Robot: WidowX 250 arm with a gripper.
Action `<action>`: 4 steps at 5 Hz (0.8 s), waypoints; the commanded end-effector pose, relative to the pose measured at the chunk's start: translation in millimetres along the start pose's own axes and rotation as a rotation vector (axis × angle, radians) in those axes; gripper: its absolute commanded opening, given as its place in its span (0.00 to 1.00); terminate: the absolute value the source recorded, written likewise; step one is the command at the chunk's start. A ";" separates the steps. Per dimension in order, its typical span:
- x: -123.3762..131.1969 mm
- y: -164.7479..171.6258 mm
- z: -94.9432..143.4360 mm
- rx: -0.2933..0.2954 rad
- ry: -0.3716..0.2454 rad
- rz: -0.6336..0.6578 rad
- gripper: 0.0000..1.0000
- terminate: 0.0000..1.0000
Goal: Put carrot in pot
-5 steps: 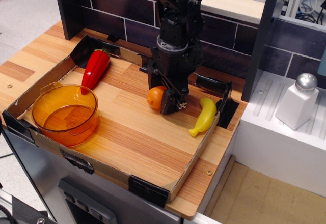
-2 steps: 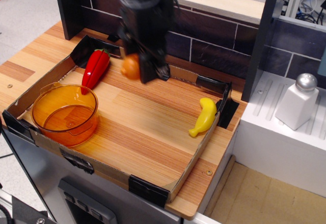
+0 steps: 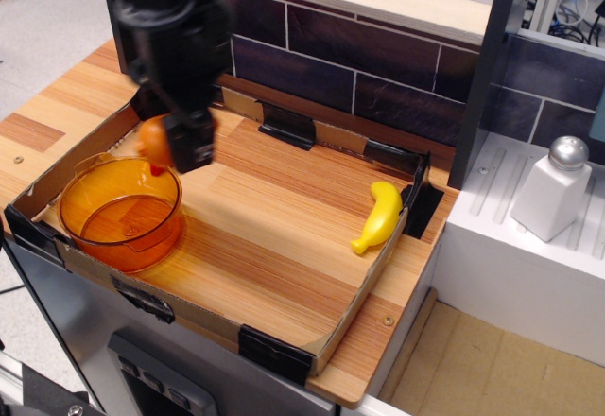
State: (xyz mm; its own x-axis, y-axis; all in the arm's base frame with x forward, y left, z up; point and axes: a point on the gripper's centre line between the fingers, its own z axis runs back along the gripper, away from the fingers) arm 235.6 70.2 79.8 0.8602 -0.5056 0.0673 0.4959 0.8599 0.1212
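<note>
The gripper (image 3: 170, 142) is shut on the carrot (image 3: 154, 140), a small rounded orange toy. It holds the carrot in the air above the far right rim of the pot (image 3: 85, 219). The pot is a round translucent orange bowl at the front left of the tray, and it holds nothing. The arm is blurred and hides the red pepper behind it, apart from a small red tip.
A yellow banana (image 3: 380, 216) lies at the right side of the cardboard-walled tray (image 3: 284, 340). A dark tiled wall stands behind the tray. A white salt shaker (image 3: 555, 189) stands on the white ledge at the right.
The gripper has lifted the carrot from the tray's middle and carried it left to above the pot's far rim.
</note>
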 end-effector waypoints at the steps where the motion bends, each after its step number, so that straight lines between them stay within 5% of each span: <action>1: -21.7 5.9 -11.8 0.070 0.045 -0.003 0.00 0.00; 2: -26.6 6.1 -14.7 0.094 0.057 -0.007 1.00 0.00; 4: -21.0 17.9 -7.5 0.055 0.089 0.049 1.00 0.00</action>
State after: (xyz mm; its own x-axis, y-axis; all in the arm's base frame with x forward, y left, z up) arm 221.5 98.4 68.0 0.8917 -0.4515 -0.0313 0.4510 0.8806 0.1455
